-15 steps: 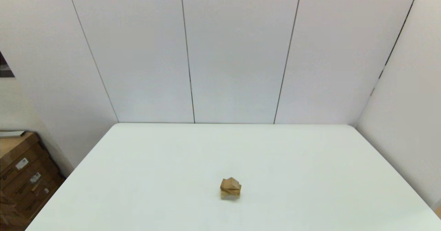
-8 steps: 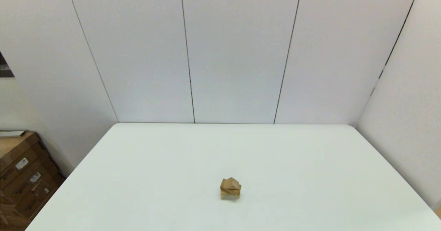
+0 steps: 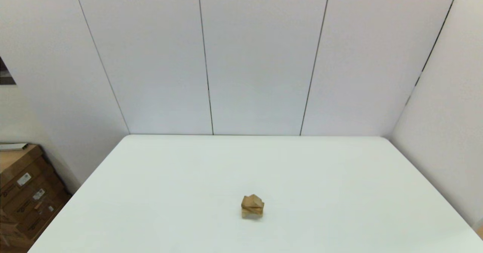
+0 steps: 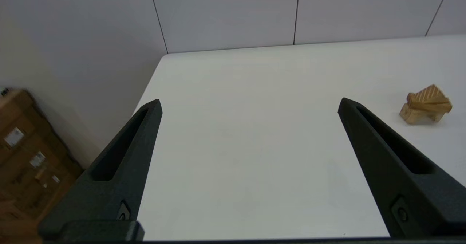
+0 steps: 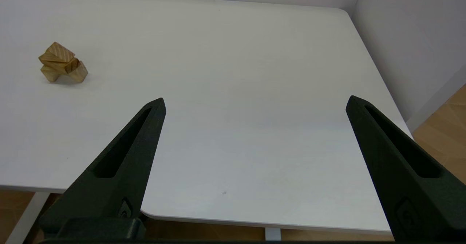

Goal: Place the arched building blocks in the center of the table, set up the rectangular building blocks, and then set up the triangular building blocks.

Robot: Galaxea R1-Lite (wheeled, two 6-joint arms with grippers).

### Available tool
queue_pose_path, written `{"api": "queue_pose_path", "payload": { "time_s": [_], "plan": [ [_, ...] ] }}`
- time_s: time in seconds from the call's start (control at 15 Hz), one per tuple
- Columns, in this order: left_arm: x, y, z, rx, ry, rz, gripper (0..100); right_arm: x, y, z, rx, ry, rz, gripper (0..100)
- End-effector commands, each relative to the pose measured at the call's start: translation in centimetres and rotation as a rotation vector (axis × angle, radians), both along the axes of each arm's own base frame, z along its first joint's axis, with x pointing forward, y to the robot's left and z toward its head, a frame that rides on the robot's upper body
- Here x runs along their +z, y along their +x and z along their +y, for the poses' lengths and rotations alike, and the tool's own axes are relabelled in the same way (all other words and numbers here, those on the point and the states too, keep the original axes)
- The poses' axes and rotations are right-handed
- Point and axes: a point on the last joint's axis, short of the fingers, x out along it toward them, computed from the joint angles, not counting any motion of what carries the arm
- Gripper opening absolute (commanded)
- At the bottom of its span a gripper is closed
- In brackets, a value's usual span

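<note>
Three wooden blocks stand stacked in one small pile near the middle of the worktop (image 3: 339,177), toward the robot's side. Going from left to right, cardboard boxes (image 3: 26,192) sit on the floor beside the worktop's left edge, under pale wall panels (image 3: 260,56) that close the room behind and on the right. The left hand (image 4: 249,105) is parked by the near left edge, fingers spread wide and holding nothing, well apart from the pile. At the centre, the arched building blocks (image 3: 252,213) form the base with its two legs on the surface; the rectangular building blocks (image 3: 253,205) lies flat across it, and the triangular building blocks (image 3: 255,199) sits on top, turned somewhat askew. Farther right, the right hand (image 5: 255,99) waits off the near right corner, fingers likewise spread and empty, also well apart from the pile. Judged from this arrangement, all three placements look done and the task is at its end, so the next move calls for little more than keeping both arms clear of the stack; a bump could topple the wedge. The surface is plain white, smooth and flat, with rounded corners.
</note>
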Motion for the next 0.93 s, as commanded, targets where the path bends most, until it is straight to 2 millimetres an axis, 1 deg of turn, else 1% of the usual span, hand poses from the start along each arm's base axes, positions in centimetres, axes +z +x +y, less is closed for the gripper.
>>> {"api": "queue_pose_path", "payload": {
  "time_s": [0.07,0.93],
  "plan": [
    [-0.02,0.02,0.03,0.013,-0.033,0.004,100,-0.03,-0.01,0.00,0.001,-0.001,0.001,100],
    [-0.02,0.02,0.03,0.013,-0.031,0.004,100,-0.01,-0.01,-0.03,-0.017,0.035,0.000,100]
  ]
}}
